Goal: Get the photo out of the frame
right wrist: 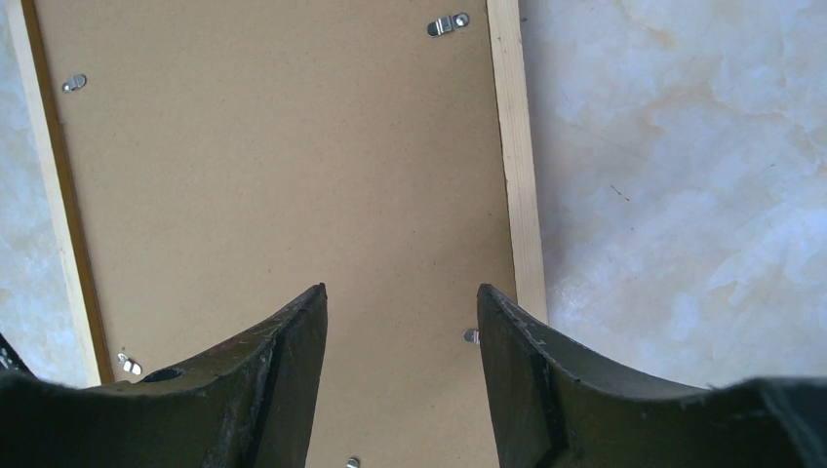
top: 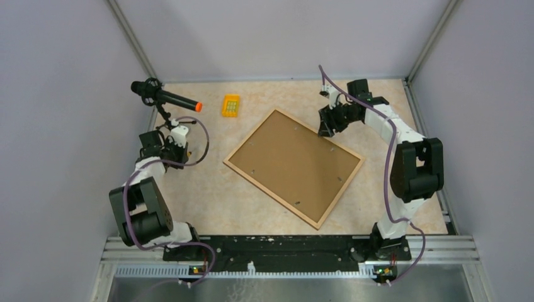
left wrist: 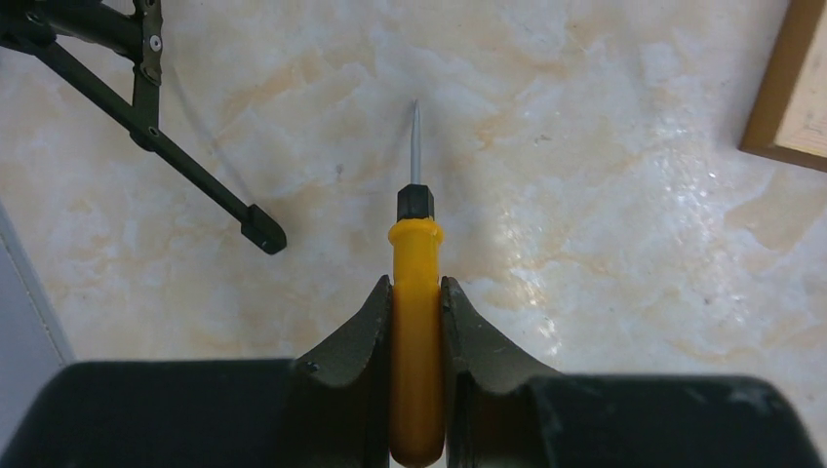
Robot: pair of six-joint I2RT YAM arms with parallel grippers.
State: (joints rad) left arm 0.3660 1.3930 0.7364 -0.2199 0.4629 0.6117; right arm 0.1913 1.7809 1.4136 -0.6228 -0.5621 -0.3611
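From the top view, the table (top: pixel 214 189) is a pale beige marbled slab, closed in by plain grey walls (top: pixel 56 126) with metal posts in the far corners. The frame (top: pixel 293 165) lies flat in the middle of the table, turned diagonally, brown fibreboard back facing up inside a narrow wooden rim. A black telescope (top: pixel 167 96) with an orange tip stands at the far left, and a small yellow box (top: pixel 231 105) sits just beyond the frame's far-left edge, apart from it. The left end effector (top: pixel 178 143) is at the left side, well apart from the frame. The right end effector (top: pixel 327 126) hangs over the frame's far-right edge

In the left wrist view, the left end effector is closed tight on the yellow handle of a screwdriver (left wrist: pixel 416 292), both fingers (left wrist: pixel 356 341) pressed against it. The thin metal tip points ahead over bare table. A black tripod leg (left wrist: pixel 185 166) stands to the left, and a corner of the frame shows at the upper right

In the right wrist view, the right end effector is part open and grips nothing. It is over the fibreboard back, near one long rim. Small metal clips (right wrist: pixel 448 23) sit along the rim's inner edge. The fingertips do not touch the board
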